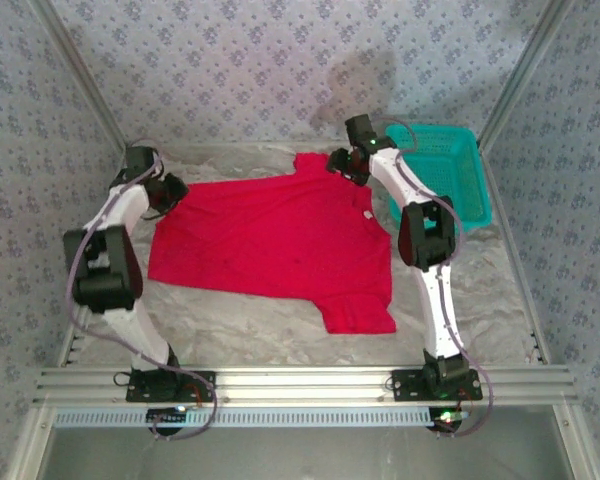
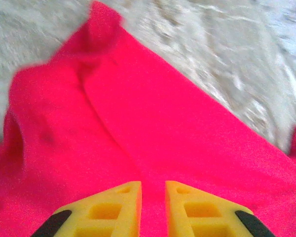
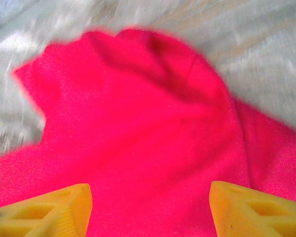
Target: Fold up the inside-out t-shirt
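Nearest the arm bases, one sleeve (image 1: 360, 312) of the t-shirt (image 1: 270, 235) juts toward me at the right, and the body lies spread flat on the crumpled white table cover (image 1: 280, 320) mid-table. At the shirt's far left corner my left gripper (image 1: 168, 192) moves quickly well above the cloth with its yellow fingers (image 2: 113, 210) set narrow; I cannot tell whether cloth is caught in the slit. Farther back, my right gripper (image 1: 345, 165) hovers at the far sleeve, fingers (image 3: 246, 207) wide, holding nothing. The teal basket (image 1: 440, 170) stands far right. I judge the shirt laid out and the first fold not yet made; next I need a firm pinch on one edge with both grippers, then carry it across.
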Tool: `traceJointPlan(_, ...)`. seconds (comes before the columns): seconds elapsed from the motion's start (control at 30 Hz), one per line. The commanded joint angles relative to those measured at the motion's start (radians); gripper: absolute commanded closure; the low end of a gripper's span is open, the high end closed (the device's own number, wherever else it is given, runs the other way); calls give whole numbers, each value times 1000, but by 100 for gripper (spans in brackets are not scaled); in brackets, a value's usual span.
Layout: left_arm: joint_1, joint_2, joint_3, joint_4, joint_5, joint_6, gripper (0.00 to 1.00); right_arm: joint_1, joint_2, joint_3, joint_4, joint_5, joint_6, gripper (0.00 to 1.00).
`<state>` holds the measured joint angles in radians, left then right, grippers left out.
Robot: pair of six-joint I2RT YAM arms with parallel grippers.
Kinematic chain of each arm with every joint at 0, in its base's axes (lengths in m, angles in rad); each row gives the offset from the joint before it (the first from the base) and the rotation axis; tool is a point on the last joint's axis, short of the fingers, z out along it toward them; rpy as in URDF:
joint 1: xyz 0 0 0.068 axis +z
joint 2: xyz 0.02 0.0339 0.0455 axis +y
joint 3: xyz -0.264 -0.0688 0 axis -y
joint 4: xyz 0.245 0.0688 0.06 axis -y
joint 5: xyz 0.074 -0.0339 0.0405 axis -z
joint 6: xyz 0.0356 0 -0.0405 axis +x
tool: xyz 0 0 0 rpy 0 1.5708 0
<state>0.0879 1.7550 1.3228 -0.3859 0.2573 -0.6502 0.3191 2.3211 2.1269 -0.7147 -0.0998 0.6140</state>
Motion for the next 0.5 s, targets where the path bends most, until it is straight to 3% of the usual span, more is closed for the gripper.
traceJointPlan(0.0,-15,-121,-163,-19,18,16,79,68,-192,-207,2,25,-85,33)
traceJointPlan(0.2,-17,-109,-334,68,95,-2,78,107,-277,-488,96,6,-41,33)
traceJointPlan(0.47,-2,84,-277,120,97,-8,78,84,-180,-526,132,39,2,33)
